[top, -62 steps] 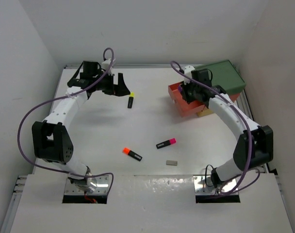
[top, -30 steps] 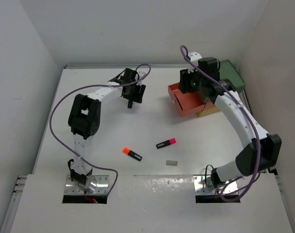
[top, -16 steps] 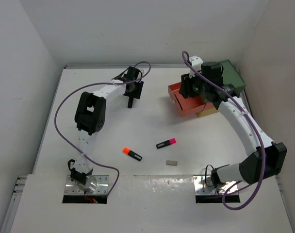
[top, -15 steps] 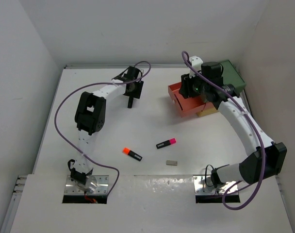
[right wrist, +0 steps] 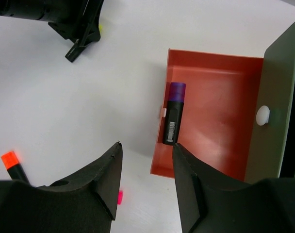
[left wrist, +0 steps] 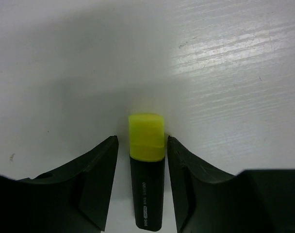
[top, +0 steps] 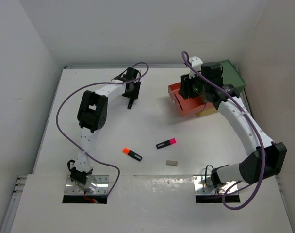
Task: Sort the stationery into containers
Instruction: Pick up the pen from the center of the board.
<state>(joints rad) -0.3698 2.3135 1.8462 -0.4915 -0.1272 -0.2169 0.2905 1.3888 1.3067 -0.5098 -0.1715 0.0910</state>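
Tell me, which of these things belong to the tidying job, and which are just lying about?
Part of the job:
yellow-capped highlighter, purple-capped highlighter, orange-capped highlighter, pink-capped highlighter, grey eraser, green drawer, coral-red drawer, yellow drawer.

Just there:
table, metal mounting plates.

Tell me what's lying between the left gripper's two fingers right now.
The yellow-capped highlighter lies on the table between the fingers of the left gripper, with a slim gap showing on one side. The left wrist view shows it.
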